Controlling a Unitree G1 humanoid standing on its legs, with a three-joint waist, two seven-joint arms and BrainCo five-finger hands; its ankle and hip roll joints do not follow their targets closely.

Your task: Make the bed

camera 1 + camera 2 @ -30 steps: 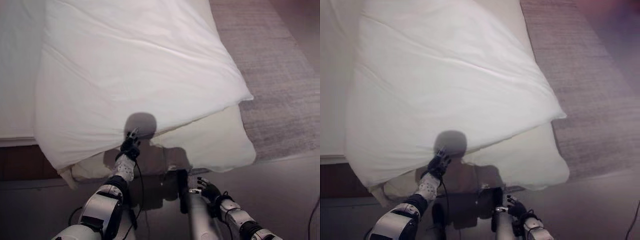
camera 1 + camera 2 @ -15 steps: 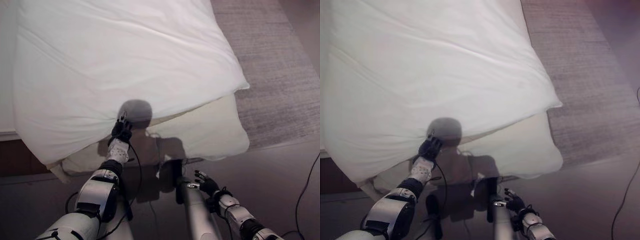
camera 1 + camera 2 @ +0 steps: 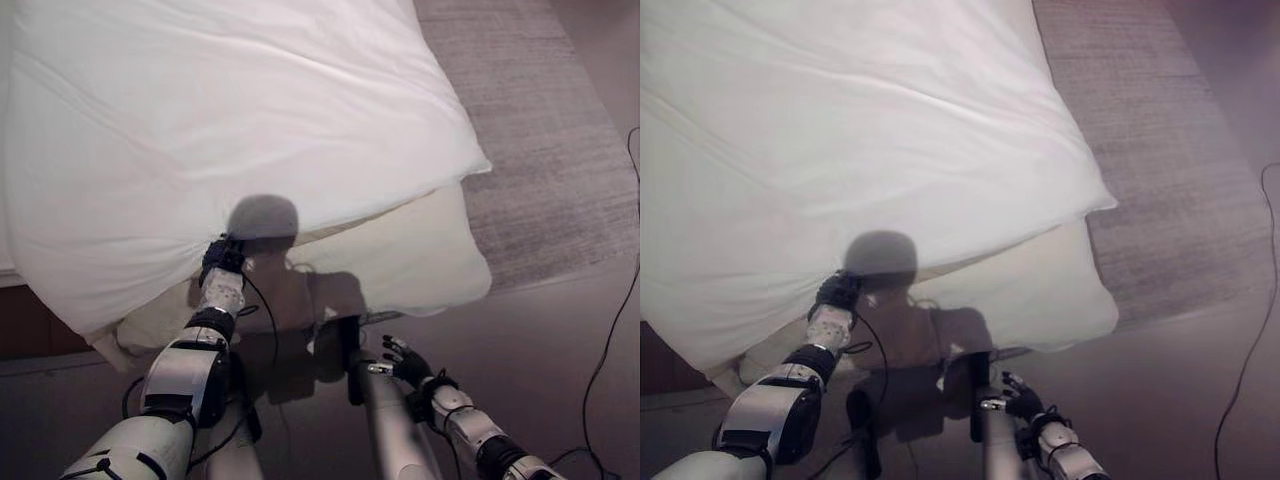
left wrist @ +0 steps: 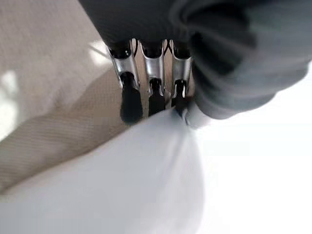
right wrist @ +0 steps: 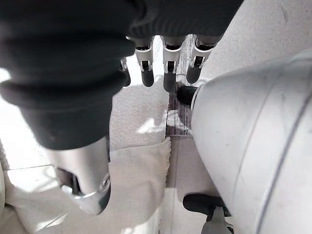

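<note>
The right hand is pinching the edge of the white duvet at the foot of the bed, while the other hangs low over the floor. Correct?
No: the left hand pinches the white duvet, as the left wrist view shows. The right hand hangs low over the floor.

Left arm: extended forward, left hand at the duvet edge, fingers pinching its fabric. Right arm: low, right hand hanging with fingers relaxed, holding nothing.

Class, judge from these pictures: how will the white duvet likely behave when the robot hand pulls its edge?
The white duvet is probably floppy: it bunches where the left robot hand grips it. It looks puffy, so likely light for its bulk. It may drag rather than slide freely over the mattress.
</note>
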